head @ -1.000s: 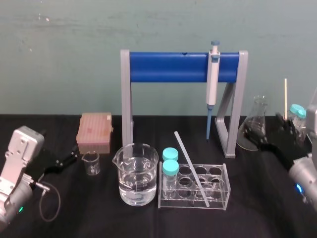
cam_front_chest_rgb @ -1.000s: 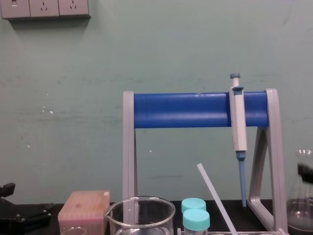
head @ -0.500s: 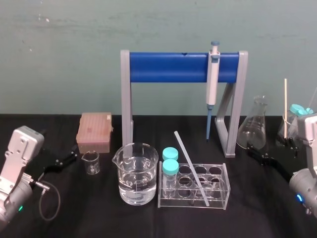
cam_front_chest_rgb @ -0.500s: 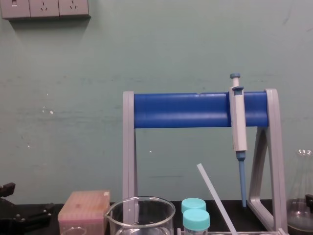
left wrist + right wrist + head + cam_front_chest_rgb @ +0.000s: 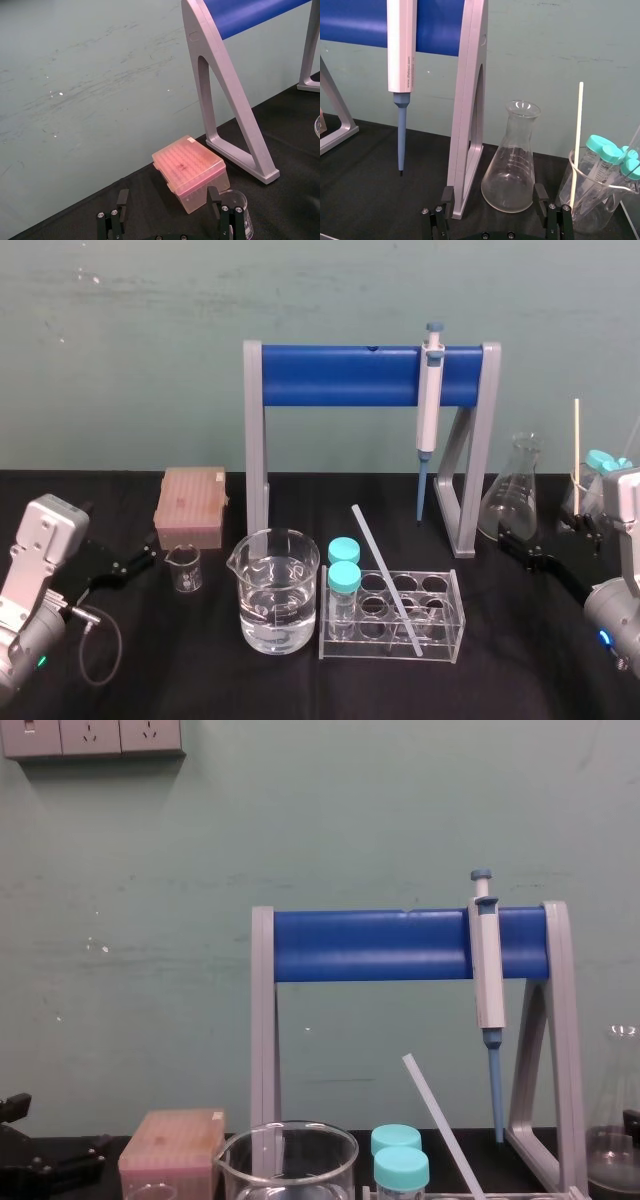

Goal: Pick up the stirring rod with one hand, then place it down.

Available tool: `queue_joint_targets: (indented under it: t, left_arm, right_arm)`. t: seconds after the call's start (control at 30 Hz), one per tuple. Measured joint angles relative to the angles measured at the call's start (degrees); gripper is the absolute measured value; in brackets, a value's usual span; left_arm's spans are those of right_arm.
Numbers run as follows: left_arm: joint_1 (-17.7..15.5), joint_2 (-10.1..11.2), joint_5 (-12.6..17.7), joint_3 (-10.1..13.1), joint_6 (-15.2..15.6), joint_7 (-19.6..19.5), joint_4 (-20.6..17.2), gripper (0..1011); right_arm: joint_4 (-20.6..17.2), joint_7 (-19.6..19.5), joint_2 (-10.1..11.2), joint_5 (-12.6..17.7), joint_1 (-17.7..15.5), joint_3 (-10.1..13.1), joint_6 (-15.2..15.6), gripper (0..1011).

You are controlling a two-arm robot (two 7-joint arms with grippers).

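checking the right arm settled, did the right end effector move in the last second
Yes. In the head view the right end effector dropped from in front of the conical flask to below its base, nearer the robot.

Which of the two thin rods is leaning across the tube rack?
The translucent stirring rod, slanted over the clear rack; the thinner pale stick stands upright in the right-hand beaker.

I count one stirring rod (image 5: 385, 578), one pipette (image 5: 430, 400), one flask (image 5: 517, 495), one pink box (image 5: 191, 505), and two capped tubes (image 5: 343, 577) in the clear rack (image 5: 458, 620).
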Motion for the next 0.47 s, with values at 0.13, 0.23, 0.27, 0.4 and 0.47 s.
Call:
queue_joint_targets:
  t: [0.13, 0.23, 0.27, 0.4, 0.47]
  left_arm:
    - [0.0, 0.0, 0.0, 0.0, 0.0, 0.0, 0.0, 1000]
    - [0.0, 0.0, 0.0, 0.0, 0.0, 0.0, 0.0, 1000]
    - [0.0, 0.0, 0.0, 0.0, 0.0, 0.0, 0.0, 1000]
    - [0.0, 0.0, 0.0, 0.0, 0.0, 0.0, 0.0, 1000]
    - [0.0, 0.0, 0.0, 0.0, 0.0, 0.0, 0.0, 1000]
  right_arm:
    - [0.0, 0.0, 0.0, 0.0, 0.0, 0.0, -0.1, 1003]
    - [0.0, 0.0, 0.0, 0.0, 0.0, 0.0, -0.1, 1003]
    - [0.0, 0.0, 0.0, 0.0, 0.0, 0.0, -0.1, 1003]
    - [-0.1, 0.0, 0.0, 0.1, 0.0, 0.0, -0.2, 1003]
    - [-0.1, 0.0, 0.0, 0.1, 0.0, 0.0, -0.2, 1003]
